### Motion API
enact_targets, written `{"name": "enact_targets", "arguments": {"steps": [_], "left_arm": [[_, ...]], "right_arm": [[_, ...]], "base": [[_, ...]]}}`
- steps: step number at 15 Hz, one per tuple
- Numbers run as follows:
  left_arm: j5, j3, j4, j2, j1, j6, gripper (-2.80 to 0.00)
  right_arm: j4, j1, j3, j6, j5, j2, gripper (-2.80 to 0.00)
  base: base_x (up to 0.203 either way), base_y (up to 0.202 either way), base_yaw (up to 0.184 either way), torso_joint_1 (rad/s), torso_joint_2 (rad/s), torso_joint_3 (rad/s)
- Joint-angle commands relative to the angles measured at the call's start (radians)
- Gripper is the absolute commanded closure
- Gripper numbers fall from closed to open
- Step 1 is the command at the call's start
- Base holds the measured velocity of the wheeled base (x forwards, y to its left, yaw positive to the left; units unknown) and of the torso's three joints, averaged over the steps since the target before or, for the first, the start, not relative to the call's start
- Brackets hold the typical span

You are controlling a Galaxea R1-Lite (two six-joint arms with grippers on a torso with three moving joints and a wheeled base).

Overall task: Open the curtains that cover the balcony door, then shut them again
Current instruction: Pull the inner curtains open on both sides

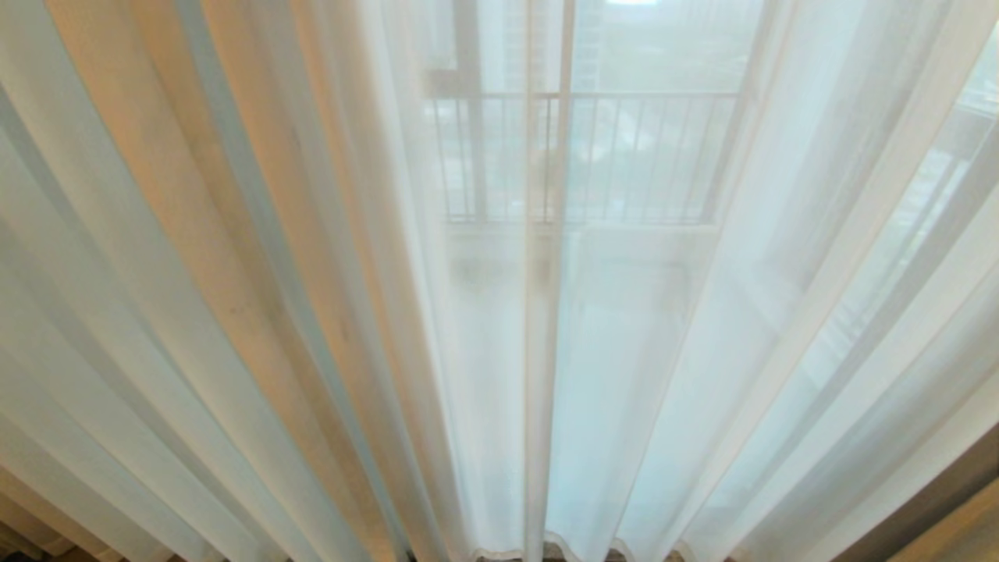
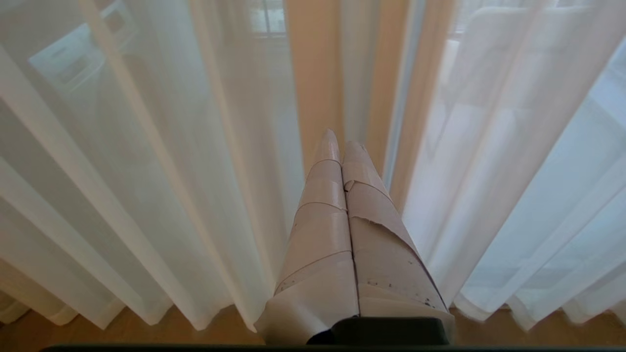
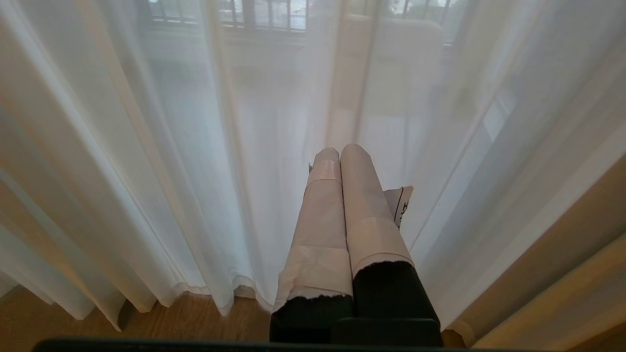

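- Head view: curtains [image 1: 312, 312] hang drawn across the whole field, sheer white fabric in long vertical folds reaching the floor. Two hemmed edges meet just right of centre with no gap between them. Through the fabric, the balcony door [image 1: 546, 117] shows as faint vertical frame lines behind the meeting edges; beyond it, a barred railing [image 1: 624, 156] and a hazy outdoor scene. A strip of heavier tan curtain shows at the lower right corner. Neither arm appears in this view.
- Left wrist view: left end effector [image 2: 342, 142] points at the curtains [image 2: 146, 171], its two tape-wrapped fingers [image 2: 323, 205] pressed together along their full length, nothing between them. Tips sit near a tan-tinted fold; whether they touch the fabric cannot be told. The curtain hem rests just above the wooden floor [image 2: 220, 327].
- Right wrist view: right end effector [image 3: 340, 149] likewise faces the curtains [image 3: 146, 146], fingers [image 3: 362, 205] closed side by side and empty. A loose scrap of tape with dark print [image 3: 401, 203] sticks out from one finger. Railing bars [image 3: 254, 12] are dimly visible through the fabric. The hem hangs close to the wooden floor [image 3: 195, 318].
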Motion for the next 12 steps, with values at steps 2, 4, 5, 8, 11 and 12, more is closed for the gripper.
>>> {"name": "enact_targets", "arguments": {"steps": [2, 4, 5, 8, 11, 12], "left_arm": [[0.002, 0.000, -0.001, 0.001, 0.000, -0.010, 0.00], [0.000, -0.001, 0.003, 0.001, 0.000, -0.015, 0.00], [-0.001, -0.001, 0.008, 0.001, 0.000, -0.015, 0.00], [0.001, -0.001, 0.005, 0.001, 0.000, -0.015, 0.00], [0.003, 0.000, 0.003, 0.001, 0.000, -0.012, 0.00], [0.004, 0.000, 0.003, 0.001, 0.000, -0.011, 0.00]], "right_arm": [[0.000, 0.002, 0.000, -0.001, 0.001, 0.000, 0.00], [0.000, 0.002, 0.000, -0.001, 0.001, 0.000, 0.00], [0.000, 0.002, 0.000, 0.000, 0.001, 0.000, 0.00], [0.000, 0.002, 0.000, 0.000, 0.001, 0.000, 0.00], [0.000, 0.002, 0.000, 0.000, 0.001, 0.000, 0.00], [0.000, 0.002, 0.000, 0.000, 0.001, 0.000, 0.00]], "base": [[0.000, 0.180, 0.000, 0.004, 0.00, 0.002], [0.000, 0.188, 0.001, 0.006, 0.00, 0.002], [0.000, 0.181, 0.001, -0.001, 0.00, 0.002], [0.000, 0.186, 0.001, 0.004, 0.00, 0.002], [0.000, 0.182, 0.003, 0.003, 0.00, 0.002], [0.000, 0.184, 0.001, 0.002, 0.00, 0.002]]}}
